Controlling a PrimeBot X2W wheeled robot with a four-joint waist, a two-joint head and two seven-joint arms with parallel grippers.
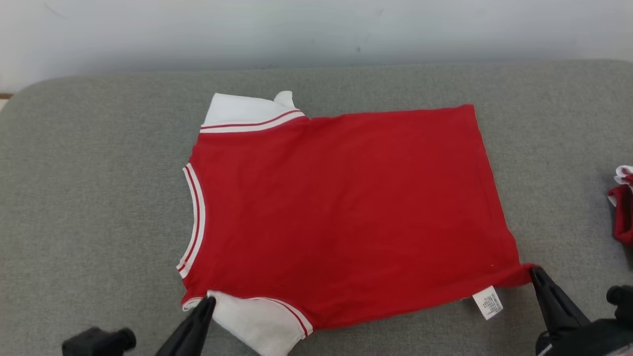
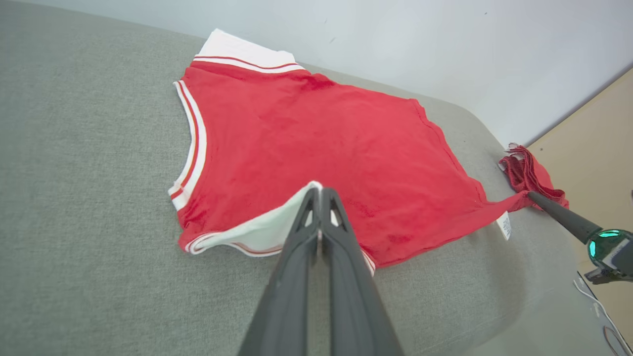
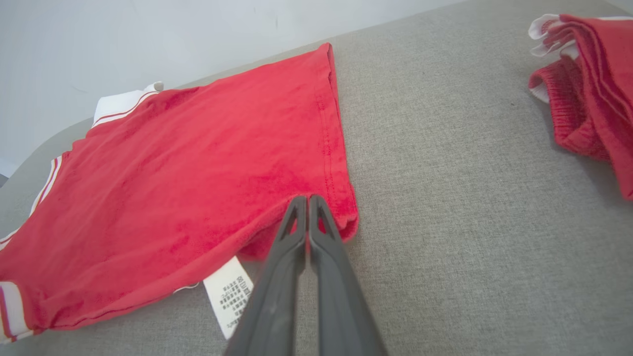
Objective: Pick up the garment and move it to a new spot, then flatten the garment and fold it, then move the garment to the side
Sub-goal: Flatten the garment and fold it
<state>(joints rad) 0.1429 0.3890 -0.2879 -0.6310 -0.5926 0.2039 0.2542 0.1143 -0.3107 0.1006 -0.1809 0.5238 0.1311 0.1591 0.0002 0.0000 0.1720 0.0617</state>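
Observation:
The garment (image 1: 341, 207) is a red T-shirt with white, red-striped sleeves and collar, spread nearly flat on the grey padded surface (image 1: 99, 173), collar to the left. My left gripper (image 1: 207, 299) is shut on the near white sleeve; in the left wrist view the left gripper (image 2: 319, 190) pinches that sleeve's edge, lifted a little. My right gripper (image 1: 534, 270) is shut on the near hem corner, pulled into a point; in the right wrist view the right gripper (image 3: 307, 199) clamps the red hem of the garment (image 3: 198, 163). A white care label (image 1: 488, 302) hangs beside it.
A second bundle of red and white cloth (image 1: 623, 205) lies at the surface's right edge, close to my right arm; the same cloth (image 3: 588, 84) sits at the upper right of the right wrist view. A pale wall (image 1: 316, 29) runs behind the surface.

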